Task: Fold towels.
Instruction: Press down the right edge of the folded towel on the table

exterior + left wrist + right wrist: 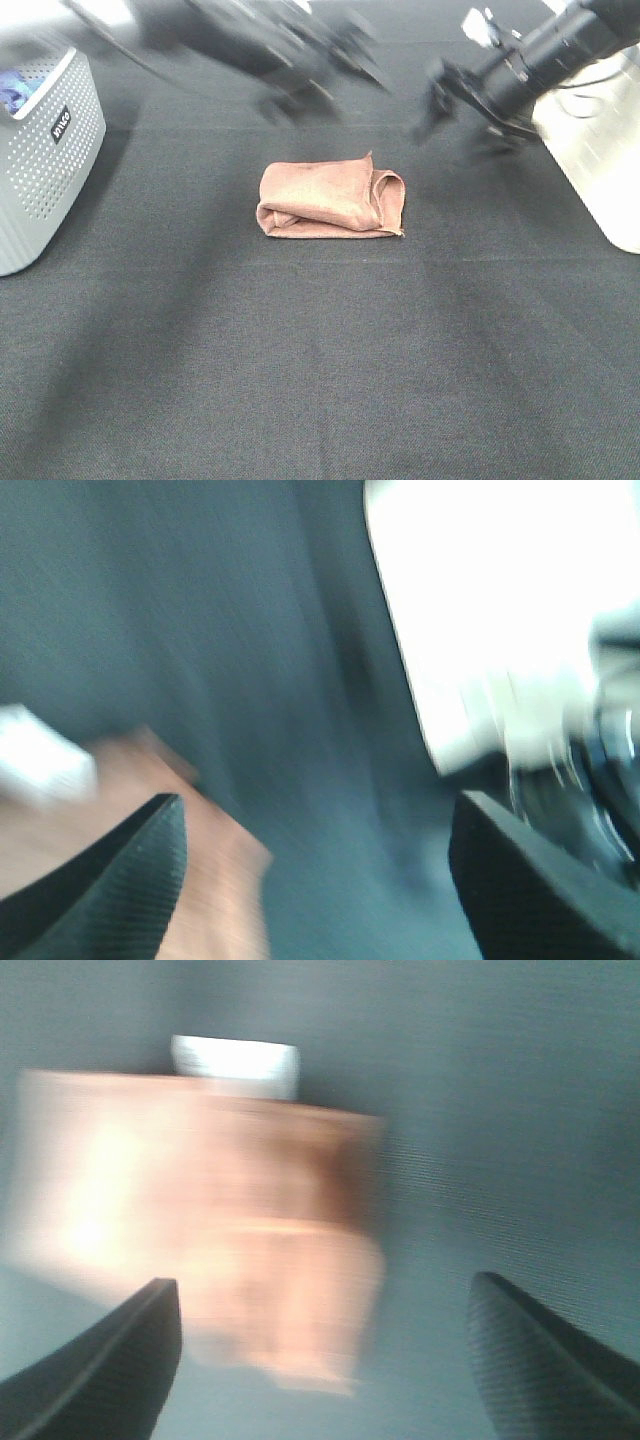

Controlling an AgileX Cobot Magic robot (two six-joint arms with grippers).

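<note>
The reddish-brown towel point(330, 197) lies folded into a small bundle on the black table, near the middle. It shows blurred in the right wrist view point(210, 1230) and at the edge of the left wrist view point(150, 860). My left gripper point(290, 100) hangs blurred above and behind the towel, clear of it. Its fingers point(120, 880) stand wide apart with nothing between them. My right gripper point(432, 105) is behind and to the right of the towel, off the cloth. Its fingers point(110, 1360) are also wide apart and empty.
A grey perforated basket point(45, 150) stands at the left edge of the table. A white box point(600, 160) stands at the right edge. A black cloth point(320, 350) covers the table.
</note>
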